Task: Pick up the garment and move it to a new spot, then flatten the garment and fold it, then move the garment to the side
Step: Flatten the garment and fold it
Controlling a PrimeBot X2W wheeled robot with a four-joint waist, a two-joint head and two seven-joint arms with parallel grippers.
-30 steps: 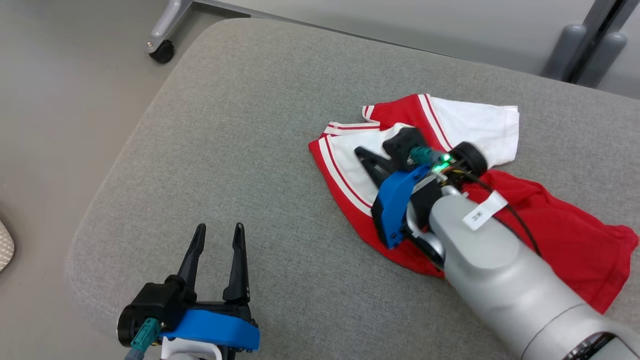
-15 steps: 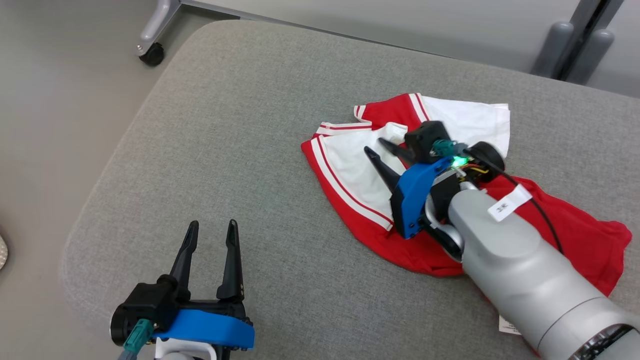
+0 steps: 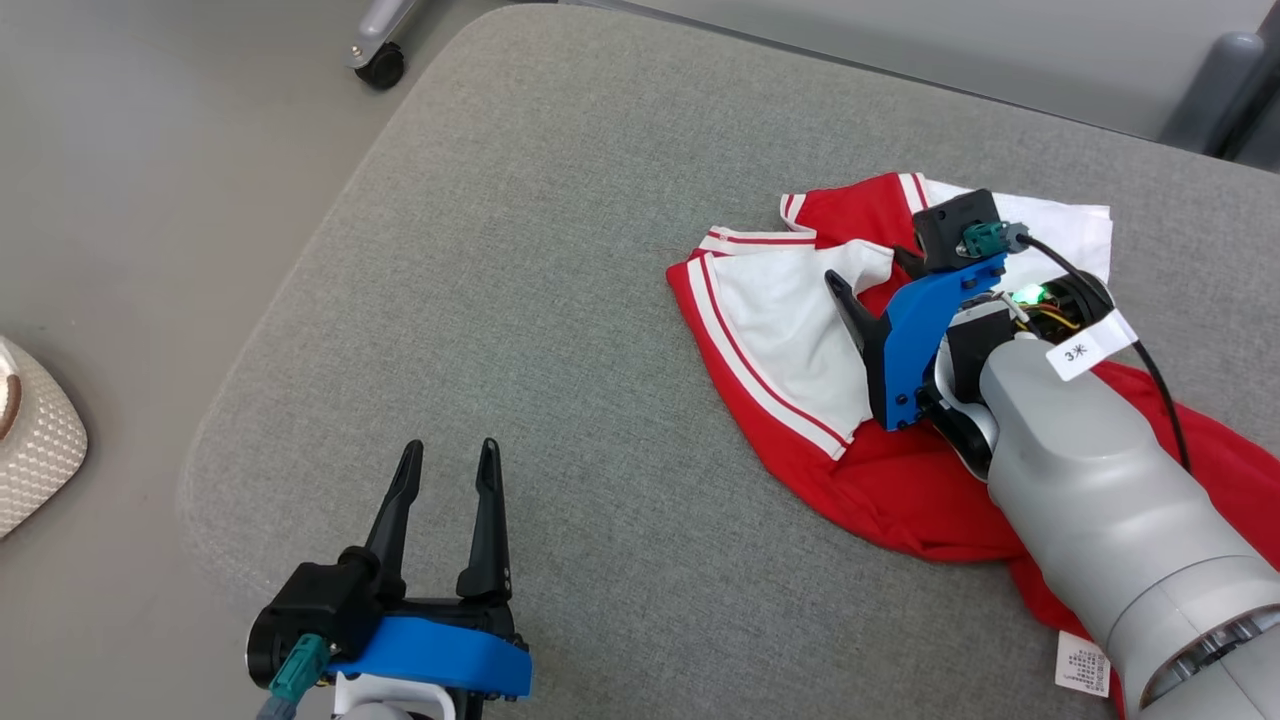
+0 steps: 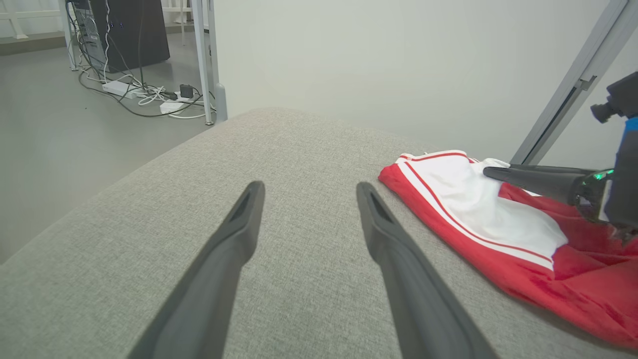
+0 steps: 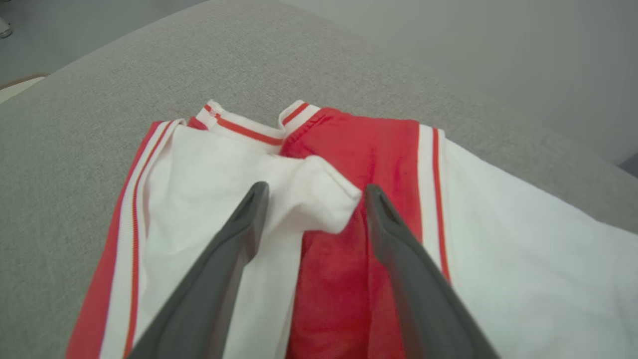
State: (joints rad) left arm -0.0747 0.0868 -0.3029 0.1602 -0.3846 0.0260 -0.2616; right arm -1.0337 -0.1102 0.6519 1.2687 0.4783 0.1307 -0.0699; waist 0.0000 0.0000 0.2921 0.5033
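Right gripper: fingers apart, astride a white flap of the garment, clamping nothing.
Left gripper: apart, empty, at 7 o'clock over the cushion.
Garment: crumpled at 3 o'clock.
Risk: closing here may pinch one layer, dragging cloth bunched.
Hidden: arm covers the garment's 4 o'clock end.

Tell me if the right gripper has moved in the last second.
Yes. The right gripper has drawn back over the garment, away from its striped edge.
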